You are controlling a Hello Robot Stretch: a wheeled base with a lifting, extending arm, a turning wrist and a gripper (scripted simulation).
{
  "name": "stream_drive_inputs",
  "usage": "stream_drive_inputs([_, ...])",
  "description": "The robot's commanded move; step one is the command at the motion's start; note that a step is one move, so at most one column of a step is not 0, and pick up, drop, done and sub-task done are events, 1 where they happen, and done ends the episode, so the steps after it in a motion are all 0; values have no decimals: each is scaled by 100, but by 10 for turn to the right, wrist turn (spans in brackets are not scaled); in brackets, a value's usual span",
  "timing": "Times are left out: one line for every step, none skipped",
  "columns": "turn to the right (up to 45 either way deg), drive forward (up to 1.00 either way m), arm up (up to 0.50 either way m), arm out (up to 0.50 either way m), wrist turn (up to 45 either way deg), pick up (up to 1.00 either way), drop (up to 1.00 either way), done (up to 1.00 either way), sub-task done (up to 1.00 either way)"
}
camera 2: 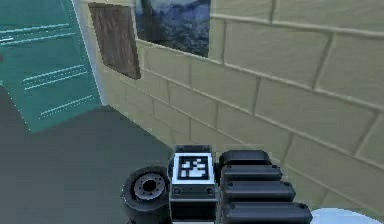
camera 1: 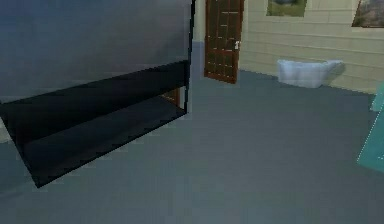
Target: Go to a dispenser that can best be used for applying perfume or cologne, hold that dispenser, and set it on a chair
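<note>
In your forward view, a big flat panel [camera 1: 100, 90] sits close on the left, with a door [camera 1: 222, 40] behind it in the back wall [camera 1: 255, 50]. Right of that door, a tub-like thing [camera 1: 310, 72] sits against the wall, under a picture [camera 1: 288, 7]. In the arm side view, a second door [camera 2: 40, 60] is on the left, with two hung frames [camera 2: 113, 38] on the wall to its right.

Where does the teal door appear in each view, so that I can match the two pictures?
Forward view: the teal door is probably the teal strip at the right edge, about halfway down.
Arm side view: it stands at the upper left, next to the cream block wall.
Shared landmark: the grey-blue floor reaches the door's foot in both views.
</note>
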Motion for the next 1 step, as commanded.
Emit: stream_drive_inputs([300,0,0,0,0,0,0,0,0])
